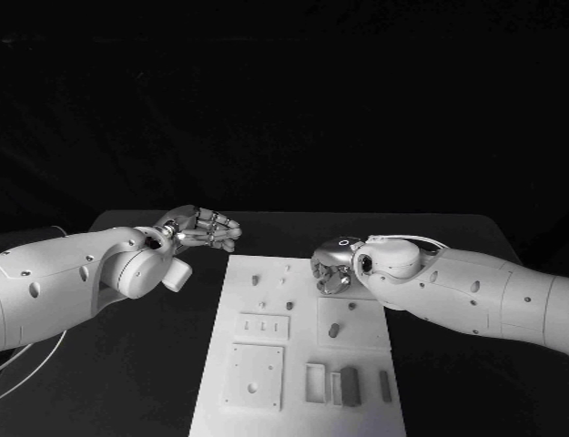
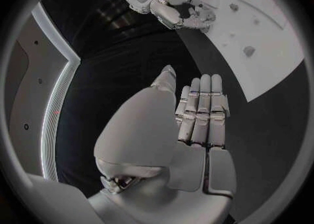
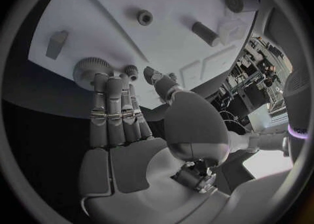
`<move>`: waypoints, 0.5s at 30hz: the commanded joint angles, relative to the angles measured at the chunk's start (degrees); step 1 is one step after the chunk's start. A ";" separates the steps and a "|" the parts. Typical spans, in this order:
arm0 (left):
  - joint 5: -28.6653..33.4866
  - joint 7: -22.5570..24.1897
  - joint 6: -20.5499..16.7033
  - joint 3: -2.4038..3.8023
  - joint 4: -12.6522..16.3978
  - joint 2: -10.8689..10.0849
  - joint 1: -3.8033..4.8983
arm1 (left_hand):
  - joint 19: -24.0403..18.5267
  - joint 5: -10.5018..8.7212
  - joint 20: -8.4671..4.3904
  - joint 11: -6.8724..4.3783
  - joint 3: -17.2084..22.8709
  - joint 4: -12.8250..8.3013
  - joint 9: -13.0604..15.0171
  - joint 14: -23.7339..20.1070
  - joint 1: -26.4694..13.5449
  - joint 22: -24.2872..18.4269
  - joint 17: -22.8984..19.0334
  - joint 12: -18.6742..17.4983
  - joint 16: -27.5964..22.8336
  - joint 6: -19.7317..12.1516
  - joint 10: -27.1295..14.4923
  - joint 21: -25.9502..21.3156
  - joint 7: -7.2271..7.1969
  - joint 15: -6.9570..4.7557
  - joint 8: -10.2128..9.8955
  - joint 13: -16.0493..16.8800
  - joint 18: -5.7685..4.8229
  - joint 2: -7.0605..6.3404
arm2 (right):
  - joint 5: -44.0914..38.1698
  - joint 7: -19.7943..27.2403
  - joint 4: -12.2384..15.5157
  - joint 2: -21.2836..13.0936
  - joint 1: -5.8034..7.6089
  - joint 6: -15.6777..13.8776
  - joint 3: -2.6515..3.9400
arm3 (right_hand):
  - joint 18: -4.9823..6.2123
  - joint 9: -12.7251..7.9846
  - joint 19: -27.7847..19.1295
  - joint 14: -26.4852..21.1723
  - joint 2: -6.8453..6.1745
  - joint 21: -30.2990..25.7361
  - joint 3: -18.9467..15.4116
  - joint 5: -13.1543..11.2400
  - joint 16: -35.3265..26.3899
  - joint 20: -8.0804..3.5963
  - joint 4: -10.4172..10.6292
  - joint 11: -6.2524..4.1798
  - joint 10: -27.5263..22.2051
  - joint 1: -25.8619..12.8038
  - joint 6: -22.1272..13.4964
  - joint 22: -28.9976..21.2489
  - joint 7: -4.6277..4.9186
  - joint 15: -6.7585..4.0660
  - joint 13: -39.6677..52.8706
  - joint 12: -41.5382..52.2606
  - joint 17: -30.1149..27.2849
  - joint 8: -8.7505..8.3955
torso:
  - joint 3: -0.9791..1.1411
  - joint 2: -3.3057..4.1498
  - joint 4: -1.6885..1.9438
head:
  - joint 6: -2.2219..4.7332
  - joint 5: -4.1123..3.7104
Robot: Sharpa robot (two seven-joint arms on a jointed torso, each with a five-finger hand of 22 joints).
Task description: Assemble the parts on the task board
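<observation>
So the left hand (image 1: pixel 203 228) hangs over the bare black table (image 1: pixel 166 346) just off the far left corner of the task board (image 1: pixel 265 273), and its own wrist cam shows the fingers (image 2: pixel 203 111) laid out straight side by side with nothing in them, so it's open and empty. The right hand (image 1: pixel 333 267) sits over the board's far right edge, and from the head cam you really only get the back of it. The right wrist cam fills that in: its fingers (image 3: pixel 114 111) are stretched flat, holding nothing, with their tips right by a big gear (image 3: pixel 93 67) and a small gear (image 3: pixel 131 69) on the board. That cam also catches a wedge-shaped part (image 3: pixel 57 42), a little ring-shaped part (image 3: pixel 144 17) and a peg (image 3: pixel 205 33) lying beyond the fingertips. From the head cam the near end of the board has a dark block (image 1: pixel 350 385) standing in a slot.
</observation>
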 commanded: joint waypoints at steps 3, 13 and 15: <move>-0.12 0.22 -0.04 0.08 0.23 -0.10 0.15 | 0.18 0.05 -0.08 0.21 -0.13 -0.05 -0.06 0.24 -0.51 0.09 0.10 -0.37 -0.24 -0.16 -0.02 -0.35 1.45 0.13 -0.34 -0.08 0.91 0.07 | -1.62 -0.53 -0.57 0.21 -0.15 0.55 -0.07 | 1.14 -0.13 0.03 0.02 0.30 0.31 0.02 -0.18 0.27 -0.26 -0.46 0.99 -1.06 0.39 0.20 1.49 0.10 0.25 -0.17 -0.40 0.02 -0.33 | -0.06 0.31 0.18 | 0.06 -0.07; -0.13 0.05 0.03 0.13 0.40 -0.27 0.39 | 0.24 0.04 -0.09 0.25 -0.07 -0.02 -0.11 0.31 -0.66 0.12 0.22 -0.45 -0.28 -0.22 -0.08 -0.37 1.48 0.12 -0.39 -0.10 0.91 0.06 | -2.10 -0.35 -1.53 0.78 -0.50 0.26 -0.14 | 1.14 -0.41 -0.11 -0.15 0.85 1.13 0.30 -0.17 1.29 -0.37 -0.73 1.18 -1.36 0.89 0.12 1.48 -0.02 0.44 -0.92 -0.69 -0.02 -0.40 | -0.06 0.46 0.17 | 0.10 0.28; -0.14 0.04 0.02 0.14 0.44 -0.29 0.46 | 0.25 0.05 -0.09 0.25 -0.05 -0.02 -0.12 0.32 -0.69 0.13 0.25 -0.47 -0.28 -0.23 -0.08 -0.38 1.48 0.11 -0.40 -0.10 0.91 0.06 | -2.16 -0.27 -1.58 0.82 -0.60 0.28 -0.16 | 1.14 -0.43 -0.20 -0.22 1.04 1.33 0.37 -0.17 1.53 -0.39 -0.80 1.22 -1.42 1.14 0.30 1.48 -0.09 0.47 -1.12 -0.74 -0.06 -0.29 | -0.06 0.54 0.16 | 0.08 0.35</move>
